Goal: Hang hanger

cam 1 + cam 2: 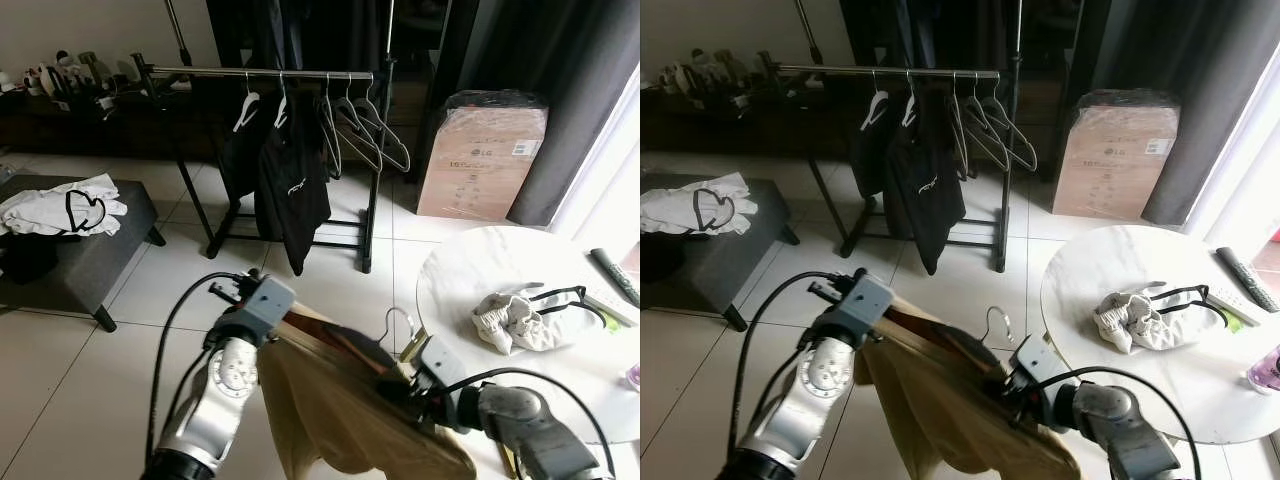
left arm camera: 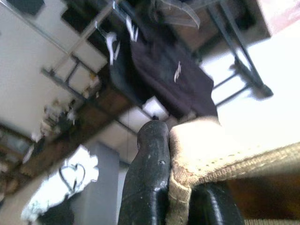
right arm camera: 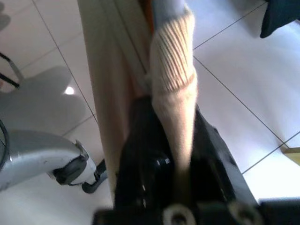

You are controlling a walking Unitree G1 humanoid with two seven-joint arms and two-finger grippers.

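Tan cloth dominates the foreground: a beige garment [image 1: 340, 410] draped on a wooden hanger [image 1: 345, 345] whose metal hook [image 1: 400, 320] stands up between the two arms, low over the tiled floor [image 1: 120, 300]. Well ahead stands the clothes rack [image 1: 260, 73], its rail carrying dark garments [image 1: 290, 180] toward the middle and empty hangers [image 1: 365, 135] near its right end.

The left gripper [image 2: 178, 187] is pinched tight on the garment's folded seam at one shoulder. The right gripper [image 3: 173, 154] is clamped on a ribbed cuff or hem of the same garment.

By my reading the garment is already on its hanger and lifted; what remains is the approach to the rack and setting the hook over the rail, likely in the bare stretch left of the dark clothes.
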